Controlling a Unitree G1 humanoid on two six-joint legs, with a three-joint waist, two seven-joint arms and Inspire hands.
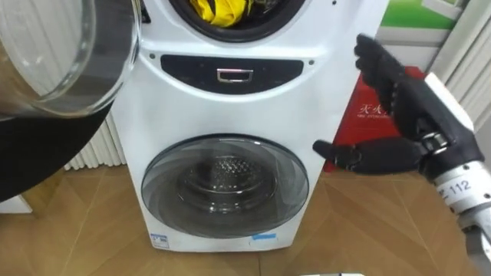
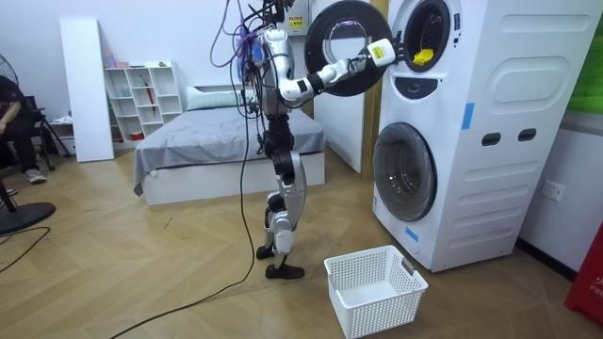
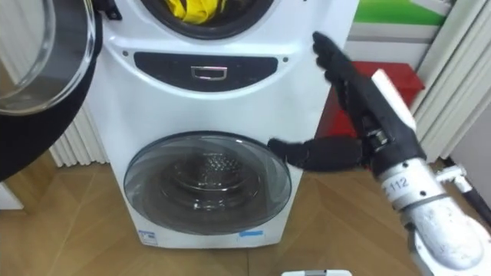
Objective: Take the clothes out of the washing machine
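Observation:
A yellow cloth (image 1: 222, 9) lies in the upper drum of the white stacked washing machine (image 1: 230, 107), at the top edge of the eye views; in the room view the yellow cloth (image 2: 424, 56) shows in the drum's mouth. The upper round door (image 1: 69, 54) is swung wide to the left. My right hand (image 1: 410, 107) is raised in front of the machine's right side, below and right of the drum, open, fingers straight and pointing up-left, thumb spread towards the lower door. It holds nothing. In the room view I stand upright facing the machine.
The lower drum's glass door (image 1: 226, 188) is shut. A white laundry basket (image 2: 374, 287) stands on the wooden floor before the machine, by my feet. A red object (image 1: 376, 107) stands right of the machine, a curtain (image 1: 92, 153) left. Behind me are a bed (image 2: 217, 141) and a seated person (image 2: 9, 122).

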